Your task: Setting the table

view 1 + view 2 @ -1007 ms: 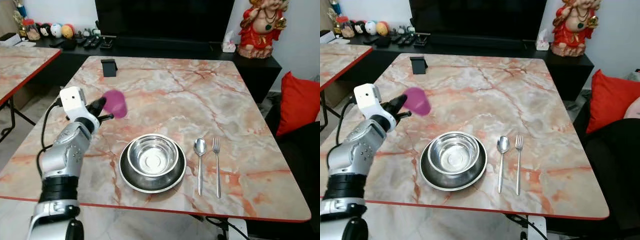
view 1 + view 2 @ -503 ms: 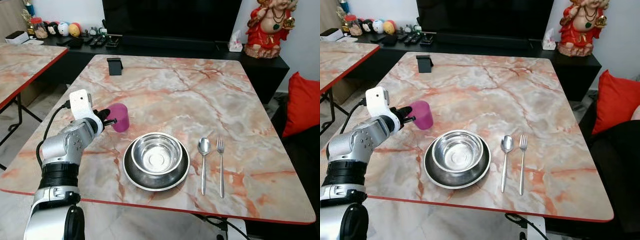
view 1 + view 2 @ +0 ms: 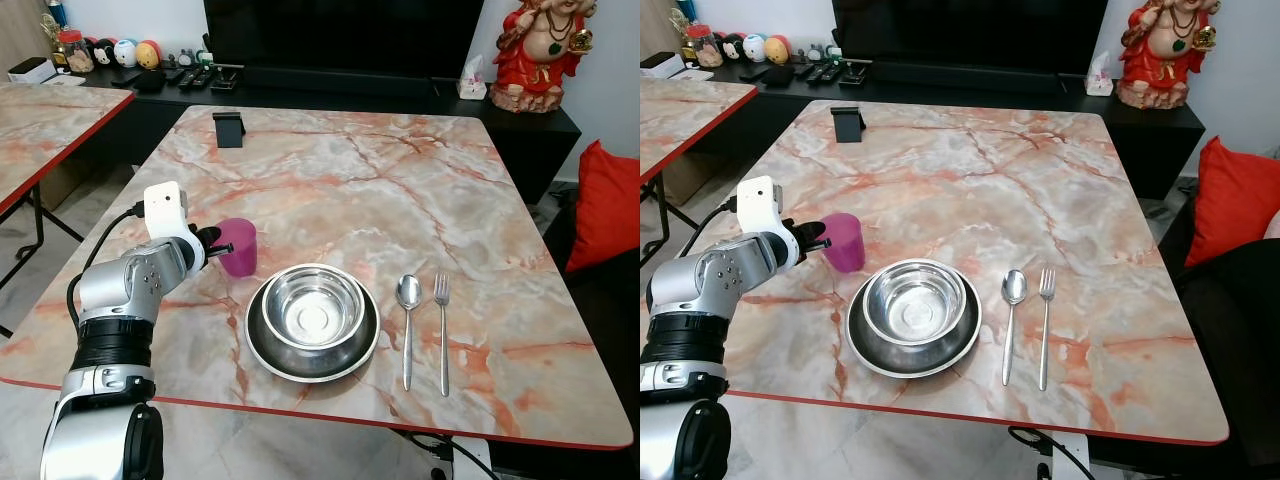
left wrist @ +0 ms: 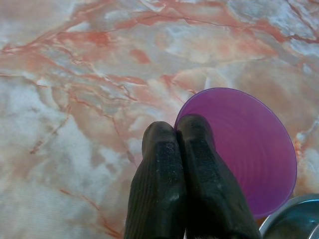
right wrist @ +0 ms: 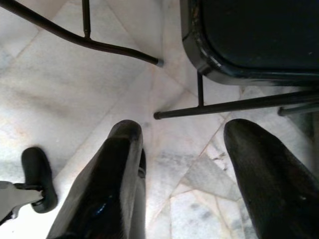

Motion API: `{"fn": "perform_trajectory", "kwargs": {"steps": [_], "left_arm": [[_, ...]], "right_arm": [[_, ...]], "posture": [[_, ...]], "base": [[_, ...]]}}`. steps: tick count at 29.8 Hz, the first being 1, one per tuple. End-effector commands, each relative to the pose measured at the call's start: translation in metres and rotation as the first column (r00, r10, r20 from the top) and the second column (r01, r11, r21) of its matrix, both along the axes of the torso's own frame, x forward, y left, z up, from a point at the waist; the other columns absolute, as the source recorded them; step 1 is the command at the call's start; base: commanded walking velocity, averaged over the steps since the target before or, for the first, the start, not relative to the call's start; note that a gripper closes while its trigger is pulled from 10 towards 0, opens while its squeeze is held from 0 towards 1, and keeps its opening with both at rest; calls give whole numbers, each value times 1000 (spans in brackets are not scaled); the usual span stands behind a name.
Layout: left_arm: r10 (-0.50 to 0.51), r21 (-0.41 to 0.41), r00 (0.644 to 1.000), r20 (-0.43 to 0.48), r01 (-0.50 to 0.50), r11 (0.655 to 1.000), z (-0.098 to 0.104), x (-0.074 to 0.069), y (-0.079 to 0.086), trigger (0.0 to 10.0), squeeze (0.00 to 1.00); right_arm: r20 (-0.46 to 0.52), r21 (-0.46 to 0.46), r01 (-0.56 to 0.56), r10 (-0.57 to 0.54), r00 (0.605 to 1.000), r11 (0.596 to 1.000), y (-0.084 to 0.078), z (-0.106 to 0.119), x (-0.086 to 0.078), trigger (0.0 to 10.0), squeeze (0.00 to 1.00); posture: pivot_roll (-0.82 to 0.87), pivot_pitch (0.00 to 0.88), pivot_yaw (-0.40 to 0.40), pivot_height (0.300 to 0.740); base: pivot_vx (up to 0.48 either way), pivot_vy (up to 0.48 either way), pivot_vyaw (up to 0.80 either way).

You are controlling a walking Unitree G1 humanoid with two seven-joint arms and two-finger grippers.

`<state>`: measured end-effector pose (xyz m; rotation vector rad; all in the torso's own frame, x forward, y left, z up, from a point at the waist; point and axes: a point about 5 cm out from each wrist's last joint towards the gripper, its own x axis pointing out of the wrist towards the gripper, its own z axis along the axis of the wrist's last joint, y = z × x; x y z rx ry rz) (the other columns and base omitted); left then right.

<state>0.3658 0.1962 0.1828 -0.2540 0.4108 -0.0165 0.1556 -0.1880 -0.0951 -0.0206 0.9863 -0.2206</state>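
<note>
Pinching the near rim of the purple cup (image 3: pixel 238 246), the left tool (image 4: pixel 177 130) hides part of it at left centre; the cup stands upright on the marble surface (image 3: pixel 420 190), just left of the steel bowl (image 3: pixel 313 310), spoon (image 3: pixel 407 296) and fork (image 3: pixel 441 300). Over floor tiles, the right tool (image 5: pixel 182 149) hangs spread apart.

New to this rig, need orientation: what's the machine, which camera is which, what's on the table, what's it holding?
It is a humanoid robot with two silver arms. Two pictures come from its head cameras, two from its wrists. On the marble table lie a steel bowl in a dark plate, a spoon and a fork. The left gripper pinches the rim of a purple cup standing left of the plate. The right gripper hangs open over the floor.
</note>
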Motion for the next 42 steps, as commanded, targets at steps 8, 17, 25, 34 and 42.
{"fn": "perform_trajectory", "kwargs": {"steps": [8,17,25,34,42], "left_arm": [[-2,1,1000,-29,2,1000,2,0,-3,10000,0],[-4,0,999,-39,4,1000,-1,-1,-3,10000,0],[-5,-4,999,-36,5,1000,-1,-1,-4,10000,341],[4,-4,1000,-28,-4,1000,-1,-1,-3,10000,329],[23,-17,1000,-9,-23,1000,2,0,-2,10000,329]], "right_arm": [[-11,-6,9,-9,1000,1000,-5,-1,-5,10000,0],[-12,-7,10,-10,1000,1000,-6,-1,-4,10000,0],[-14,-8,11,-11,1000,1000,-6,-1,-4,10000,0],[-16,-9,11,-11,1000,1000,-7,-1,-6,10000,0],[-19,-9,6,-7,1000,1000,-6,-2,-6,10000,0]], "posture": [[45,0,-4,740],[44,0,-6,740],[44,0,-8,740],[42,0,-9,740],[42,0,-9,740]], "base": [[0,0,0],[0,0,0],[0,0,0],[0,0,0],[0,0,0]]}}
